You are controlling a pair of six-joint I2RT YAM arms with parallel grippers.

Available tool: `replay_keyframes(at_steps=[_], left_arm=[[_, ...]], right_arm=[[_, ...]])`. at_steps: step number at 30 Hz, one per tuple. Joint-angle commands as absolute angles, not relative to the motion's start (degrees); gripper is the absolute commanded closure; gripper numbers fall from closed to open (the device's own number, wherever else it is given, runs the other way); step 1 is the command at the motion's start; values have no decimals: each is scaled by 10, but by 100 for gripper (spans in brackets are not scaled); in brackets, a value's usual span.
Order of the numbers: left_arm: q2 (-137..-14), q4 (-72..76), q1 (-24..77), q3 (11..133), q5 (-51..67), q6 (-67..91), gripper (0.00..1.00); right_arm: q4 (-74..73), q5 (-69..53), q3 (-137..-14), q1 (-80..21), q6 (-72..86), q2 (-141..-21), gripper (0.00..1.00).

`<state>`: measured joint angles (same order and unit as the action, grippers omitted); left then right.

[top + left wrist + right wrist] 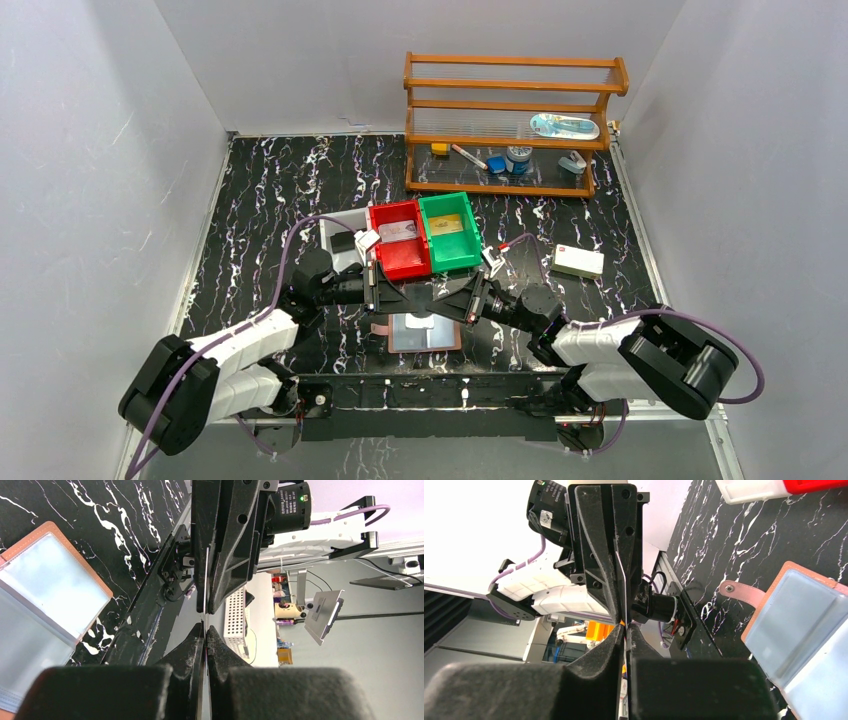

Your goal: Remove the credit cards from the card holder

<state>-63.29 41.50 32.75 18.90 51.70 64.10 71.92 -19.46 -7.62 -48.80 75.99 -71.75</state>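
Observation:
The card holder [425,336] lies open on the black marble table, its pale clear pockets up; it also shows in the left wrist view [50,590] and the right wrist view [799,615], with its strap tab [734,591]. Above it my two grippers meet tip to tip. A thin credit card [206,580] is seen edge-on between them, and again in the right wrist view [624,587]. The left gripper [205,627] [412,291] is shut on one edge of the card. The right gripper [626,629] [447,296] is shut on the opposite edge.
A red bin [399,240] and a green bin [449,232] stand just behind the grippers, each with something flat inside. A white box [578,262] lies to the right. A wooden shelf [510,120] with small items stands at the back.

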Motion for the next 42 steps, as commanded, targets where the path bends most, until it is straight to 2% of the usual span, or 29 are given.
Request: replay_keyframes(at_steps=[1, 3, 5, 9, 11, 15, 19, 23, 31, 42], left_arm=[[-609, 431, 329, 209, 516, 627, 100], [-599, 378, 329, 223, 509, 596, 100], [-587, 289, 329, 249, 494, 542, 100], [-561, 138, 329, 293, 444, 450, 100], [-547, 65, 329, 312, 401, 410, 100], [-522, -50, 329, 338, 294, 330, 100], [-506, -117, 329, 366, 189, 285, 100], [-472, -120, 329, 370, 115, 252, 100], [-457, -137, 329, 394, 75, 83, 100], [-544, -209, 329, 472, -1, -224, 100]], right_arm=[[710, -190, -76, -487, 737, -700, 83], [704, -189, -75, -486, 735, -692, 78], [683, -179, -74, -487, 731, -677, 67], [623, -151, -68, -487, 722, -637, 38], [595, -133, -59, -486, 718, -613, 27], [541, -96, -49, -487, 700, -555, 14], [491, -72, -53, -487, 679, -511, 9], [465, -39, -40, -487, 685, -484, 8], [447, -1, -16, -486, 703, -449, 6], [403, 31, -7, -487, 710, -406, 4]])
